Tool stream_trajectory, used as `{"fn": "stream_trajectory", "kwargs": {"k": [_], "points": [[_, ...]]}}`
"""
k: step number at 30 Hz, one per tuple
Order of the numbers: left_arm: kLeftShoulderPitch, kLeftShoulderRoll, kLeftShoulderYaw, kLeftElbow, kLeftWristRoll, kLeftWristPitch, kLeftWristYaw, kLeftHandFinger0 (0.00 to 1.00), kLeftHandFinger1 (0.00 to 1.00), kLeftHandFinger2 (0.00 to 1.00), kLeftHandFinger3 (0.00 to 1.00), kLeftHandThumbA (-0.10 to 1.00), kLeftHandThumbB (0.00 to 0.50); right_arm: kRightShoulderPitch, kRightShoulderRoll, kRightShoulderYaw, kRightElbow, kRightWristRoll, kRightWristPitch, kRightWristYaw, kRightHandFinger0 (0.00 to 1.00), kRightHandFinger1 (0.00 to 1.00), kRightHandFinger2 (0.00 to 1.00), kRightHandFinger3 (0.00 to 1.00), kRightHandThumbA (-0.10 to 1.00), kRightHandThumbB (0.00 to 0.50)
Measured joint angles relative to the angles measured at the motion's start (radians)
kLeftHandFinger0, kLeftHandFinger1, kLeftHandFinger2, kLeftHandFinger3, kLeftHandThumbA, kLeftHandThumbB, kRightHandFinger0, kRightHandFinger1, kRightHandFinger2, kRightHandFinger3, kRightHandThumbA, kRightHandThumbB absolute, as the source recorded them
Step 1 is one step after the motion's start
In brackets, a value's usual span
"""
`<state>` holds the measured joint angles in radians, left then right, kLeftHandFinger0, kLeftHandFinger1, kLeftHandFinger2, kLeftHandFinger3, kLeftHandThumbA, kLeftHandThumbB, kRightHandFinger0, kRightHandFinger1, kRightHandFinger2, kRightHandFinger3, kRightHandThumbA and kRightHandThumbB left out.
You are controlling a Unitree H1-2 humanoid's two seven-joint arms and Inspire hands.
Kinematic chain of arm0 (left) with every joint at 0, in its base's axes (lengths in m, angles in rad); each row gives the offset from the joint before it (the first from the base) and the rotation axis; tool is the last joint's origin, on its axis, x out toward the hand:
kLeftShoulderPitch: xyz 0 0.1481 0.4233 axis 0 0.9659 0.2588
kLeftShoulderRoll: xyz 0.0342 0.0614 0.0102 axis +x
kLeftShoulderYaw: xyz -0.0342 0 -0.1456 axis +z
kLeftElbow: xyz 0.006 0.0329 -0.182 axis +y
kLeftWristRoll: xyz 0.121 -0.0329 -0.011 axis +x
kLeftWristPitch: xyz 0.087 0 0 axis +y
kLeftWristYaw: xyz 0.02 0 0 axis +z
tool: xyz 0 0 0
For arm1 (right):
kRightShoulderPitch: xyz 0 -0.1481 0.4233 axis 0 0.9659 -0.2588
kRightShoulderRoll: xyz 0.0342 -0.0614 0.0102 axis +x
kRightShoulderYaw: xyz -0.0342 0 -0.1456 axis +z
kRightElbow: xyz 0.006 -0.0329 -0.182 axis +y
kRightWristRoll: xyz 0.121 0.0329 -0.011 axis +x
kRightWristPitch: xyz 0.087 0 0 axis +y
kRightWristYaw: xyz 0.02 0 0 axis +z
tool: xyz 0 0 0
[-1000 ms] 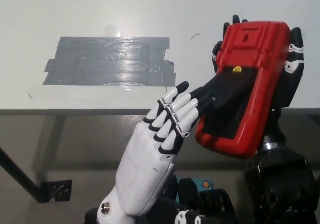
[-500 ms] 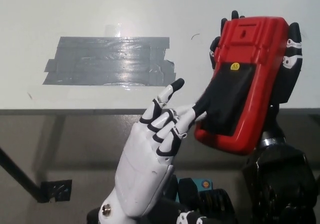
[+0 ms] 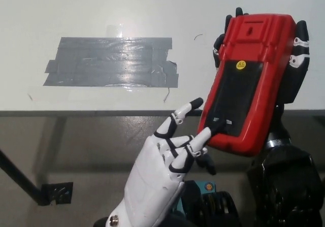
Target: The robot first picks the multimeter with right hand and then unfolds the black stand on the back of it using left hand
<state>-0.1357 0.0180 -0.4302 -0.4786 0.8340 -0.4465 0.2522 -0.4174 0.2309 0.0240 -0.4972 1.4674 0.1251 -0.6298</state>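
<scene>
Pick is done; red multimeter (image 3: 254,79) is off the white table (image 3: 101,13), held up back-side toward the camera in the black right hand (image 3: 292,59), whose fingers wrap both long edges of the case; grip looks firm, case tilted with its top end away and to the right.

Step in hand: folding the stand shut. Black stand (image 3: 234,97) lies flat against the back of the case, below the small yellow sticker (image 3: 240,64); not swung out. White left hand (image 3: 170,161) is below and left of the multimeter, holding nothing; most fingers curled in, one extended so its dark tip touches the lower end of the stand near the bottom edge of the case; another finger points up, just beside the case's left edge, apart from it.

Judgement: the fingertip is at the stand's free end, pressing it shut against the case; next move calls for drawing the left hand away, leaving the stand shut, while the right hand keeps the body steady; a slip off the smooth edge looks likely if the tip sits on top and not under.

Grey duct tape patch (image 3: 111,62) on the table, well apart, not involved.
</scene>
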Motion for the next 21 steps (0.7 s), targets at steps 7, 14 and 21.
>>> {"fn": "stream_trajectory", "kwargs": {"k": [7, 14, 21], "points": [[0.046, 0.065, -0.002, -0.003, -0.051, 0.0, 0.028, 1.0, 0.32, 0.4, 1.0, 0.98, 0.41, 0.003, -0.003, -0.012, -0.002, 0.008, -0.011, -0.001, 0.0, 0.41, 0.79, 1.0, -0.1, 0.058], [0.091, 0.139, 0.034, -0.025, -0.131, 0.0, 0.031, 1.0, 0.34, 0.39, 1.0, 1.0, 0.411, 0.003, -0.037, -0.067, 0.0, 0.005, -0.013, -0.011, 0.0, 0.4, 0.77, 1.0, -0.1, 0.082], [0.204, 0.241, 0.092, -0.043, -0.157, 0.0, 0.061, 1.0, 0.41, 0.48, 1.0, 1.0, 0.309, -0.017, -0.124, -0.141, 0.047, -0.014, -0.013, -0.021, 0.0, 0.41, 0.74, 1.0, -0.1, 0.06]]}}
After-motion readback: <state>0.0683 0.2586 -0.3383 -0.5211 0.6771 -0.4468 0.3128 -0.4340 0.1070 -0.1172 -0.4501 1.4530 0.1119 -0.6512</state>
